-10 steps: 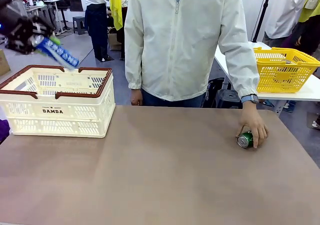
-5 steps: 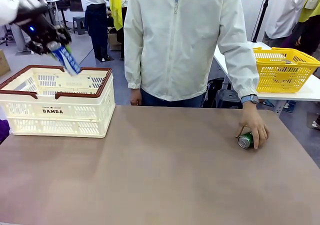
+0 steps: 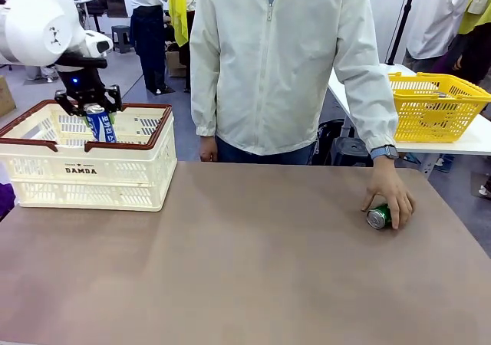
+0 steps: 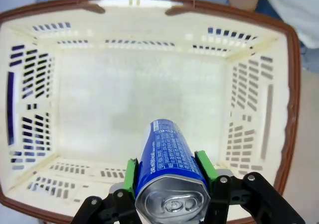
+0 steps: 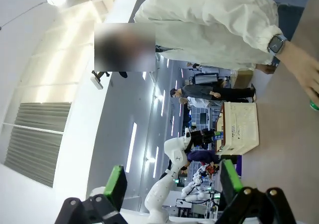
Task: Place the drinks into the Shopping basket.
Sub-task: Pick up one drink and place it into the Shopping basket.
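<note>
My left gripper (image 3: 97, 115) is shut on a blue drink can (image 3: 100, 128) and holds it upright, partly below the rim of the Shopping basket (image 3: 83, 170) at the table's far left. In the left wrist view the blue can (image 4: 167, 159) sits between the green pads (image 4: 131, 170), above the bare cream floor of the basket (image 4: 291, 84). A green can (image 3: 377, 217) lies on its side at the right of the table under the person's hand (image 3: 391, 195). My right gripper (image 5: 173, 184) is open and holds nothing, aimed across the room.
The person stands at the far edge of the table, in a pale jacket. A yellow mesh basket (image 3: 436, 105) rests on a white table behind, at the right. The brown tabletop (image 3: 245, 268) stretches between the Shopping basket and the green can.
My left arm has swung right from the far left to over the basket, turning the blue can from tilted to upright and lowering it. The person's hand stays on the green can.
</note>
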Robot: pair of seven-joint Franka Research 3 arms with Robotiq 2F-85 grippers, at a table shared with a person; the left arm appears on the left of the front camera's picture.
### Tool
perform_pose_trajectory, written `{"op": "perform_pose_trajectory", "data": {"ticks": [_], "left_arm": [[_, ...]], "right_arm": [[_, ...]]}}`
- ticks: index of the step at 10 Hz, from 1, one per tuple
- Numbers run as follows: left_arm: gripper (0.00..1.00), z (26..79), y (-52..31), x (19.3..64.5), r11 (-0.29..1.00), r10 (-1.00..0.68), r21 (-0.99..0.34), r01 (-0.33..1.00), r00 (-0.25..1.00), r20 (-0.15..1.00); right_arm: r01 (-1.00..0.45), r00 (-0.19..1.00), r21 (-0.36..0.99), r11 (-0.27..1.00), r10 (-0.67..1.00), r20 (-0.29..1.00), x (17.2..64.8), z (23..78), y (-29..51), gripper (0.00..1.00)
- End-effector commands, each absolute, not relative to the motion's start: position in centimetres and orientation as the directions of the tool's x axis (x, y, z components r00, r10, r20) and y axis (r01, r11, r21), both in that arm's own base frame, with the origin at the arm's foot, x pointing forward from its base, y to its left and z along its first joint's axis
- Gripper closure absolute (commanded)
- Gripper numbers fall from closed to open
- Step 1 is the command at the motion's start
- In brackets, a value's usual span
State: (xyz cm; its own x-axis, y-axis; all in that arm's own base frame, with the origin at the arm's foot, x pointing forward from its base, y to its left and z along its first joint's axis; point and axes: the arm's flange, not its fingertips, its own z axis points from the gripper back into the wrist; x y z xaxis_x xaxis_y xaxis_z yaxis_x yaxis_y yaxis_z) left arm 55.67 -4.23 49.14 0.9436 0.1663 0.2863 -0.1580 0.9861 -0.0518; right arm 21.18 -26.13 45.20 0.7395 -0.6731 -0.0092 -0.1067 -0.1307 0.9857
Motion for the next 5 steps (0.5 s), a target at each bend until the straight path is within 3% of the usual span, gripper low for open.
{"op": "perform_pose_trajectory", "data": {"ticks": [1,5], "left_arm": [[1.0,46.6,-4.4,55.0,0.985,0.17,-0.065,-0.158,0.941,0.294],[1.0,42.2,-4.1,55.4,0.986,0.168,-0.055,-0.159,0.96,0.224]], "right_arm": [[-0.116,0.729,0.985,-0.126,-0.684,-0.002,20.9,45.2,-25.8,0.0],[-0.116,0.729,0.985,-0.126,-0.684,-0.002,20.9,45.2,-25.8,0.0]]}}
